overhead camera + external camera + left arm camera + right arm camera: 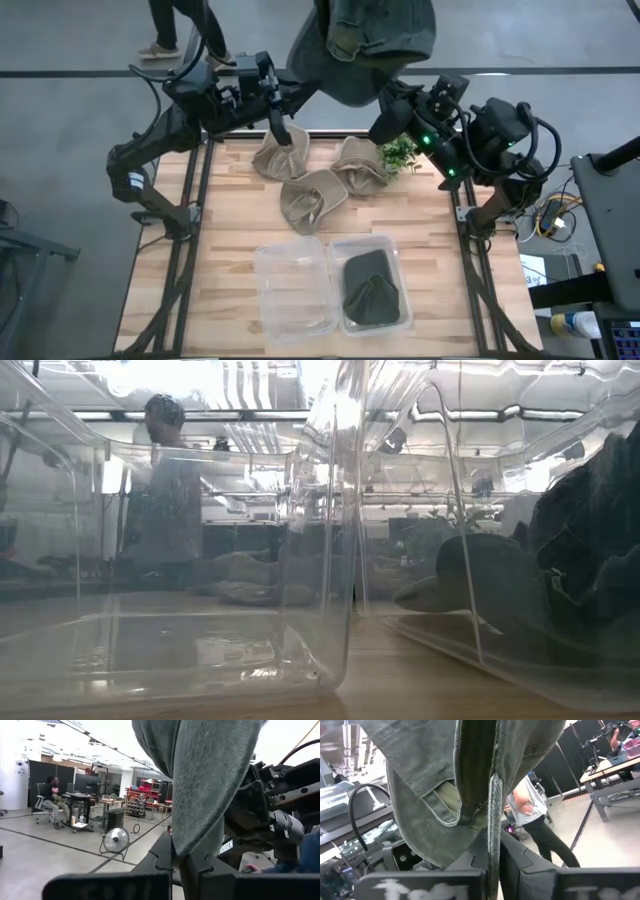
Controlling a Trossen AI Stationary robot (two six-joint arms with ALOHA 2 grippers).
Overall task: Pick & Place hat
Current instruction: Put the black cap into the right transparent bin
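Note:
A dark grey-green hat (372, 40) hangs high above the table's far edge, held between both raised arms. My left gripper (303, 78) (180, 862) is shut on its left side, and my right gripper (392, 98) (494, 860) is shut on its right side. In the right wrist view the hat (445, 785) shows its brim and inner band. Three tan hats (312, 200) (280, 155) (360, 165) lie on the far half of the table. Another dark hat (372, 290) (500, 590) lies in the right clear bin. My left gripper pinches the edge of the dark hat's grey brim (192, 837) between its two fingers. The cloth runs up and away from the fingers, and the hat is lifted clear of the table. My right gripper pinches the hat's seamed edge (494, 820) between its two fingers, seen edge-on. The brim spreads out beyond the fingers, clear of the table.
Two clear bins stand side by side on the near half of the table; the left one (293, 290) (200, 640) holds nothing. A small green plant (400, 152) stands just right of the tan hats. A person (165, 490) stands beyond the far edge.

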